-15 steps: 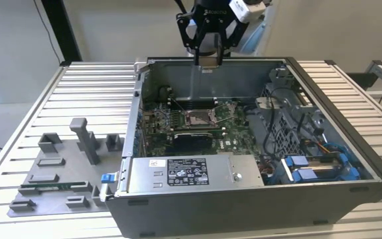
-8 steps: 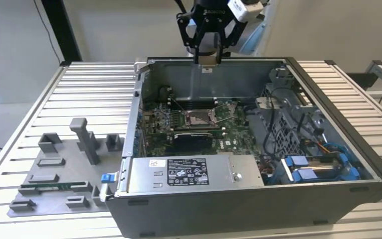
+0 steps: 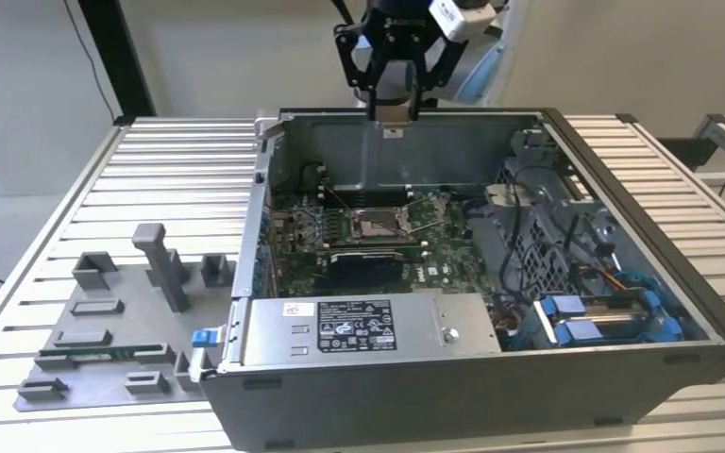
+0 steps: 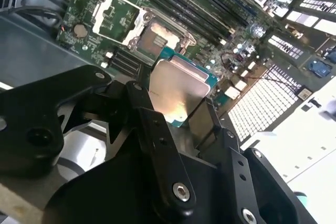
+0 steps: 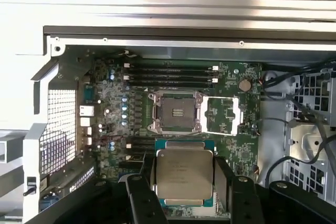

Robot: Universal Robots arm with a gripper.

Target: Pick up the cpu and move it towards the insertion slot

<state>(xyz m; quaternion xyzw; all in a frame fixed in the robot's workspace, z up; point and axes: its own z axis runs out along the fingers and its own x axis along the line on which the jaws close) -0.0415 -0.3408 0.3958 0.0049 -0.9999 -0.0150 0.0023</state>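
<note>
Gripping the cpu (image 5: pixel 184 174) by two opposite edges, the claw (image 5: pixel 185 182) was clamped on it, black fingers (image 5: pixel 143 198) pressed against either side. Chip sat flat between them, silvery top facing the camera in both wrist views, teal-green rim showing around it (image 4: pixel 178 90). In the exterior view the claw (image 3: pixel 393 118) hung above the rear wall of the open computer case (image 3: pixel 665 226), well clear of the board; cpu itself too small to make out there.

Insertion slot (image 5: pixel 176 113) lay on the green motherboard (image 5: pixel 239 153) inside the case, silver frame around a dark pin centre, its load plate (image 5: pixel 223 116) flipped open just beside it. Slot was uncovered, nothing in it. In the first wrist view the cpu appeared near the slot but apart from it, not touching. Slot also showed in the second wrist view (image 4: pixel 155 40) and mid-board in the exterior view (image 3: pixel 373 224). Memory slots (image 5: pixel 170 74) ran along the far side of the socket.

Case rested on a ribbed metal worktop (image 3: pixel 174 179). Grey plastic tray (image 3: pixel 110 326) sat on the worktop toward the exterior view's left, with a green memory stick (image 3: pixel 105 355) lying in it.
</note>
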